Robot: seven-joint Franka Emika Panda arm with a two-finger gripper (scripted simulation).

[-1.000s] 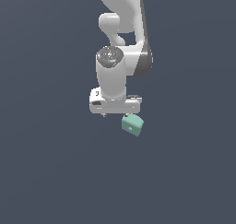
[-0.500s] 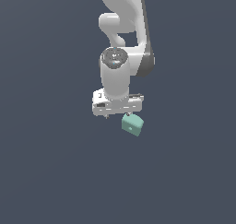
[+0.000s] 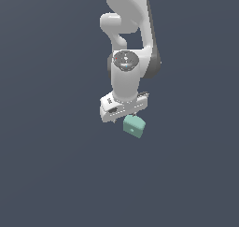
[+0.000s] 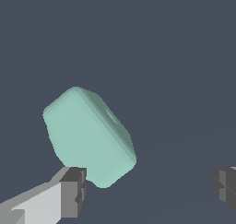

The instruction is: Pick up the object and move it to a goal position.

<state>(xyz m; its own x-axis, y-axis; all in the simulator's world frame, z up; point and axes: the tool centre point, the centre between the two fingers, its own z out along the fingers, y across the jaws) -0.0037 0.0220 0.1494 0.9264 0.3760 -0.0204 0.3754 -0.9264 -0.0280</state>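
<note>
From the exterior view, the arm (image 3: pixel 128 48) hung straight down over the dark floor (image 3: pixel 51 165), and the mint block (image 3: pixel 134 126) sat tilted just under the gripper (image 3: pixel 125 115), a little toward that view's right, though I could not tell from there whether it was touching or how the jaws stood. In the wrist view the fingers (image 4: pixel 73 191) stood spread wide apart with nothing between them; the block (image 4: pixel 87 135) lay rotated on the floor (image 4: pixel 175 57) beside one fingertip, outside the gap rather than in it.
</note>
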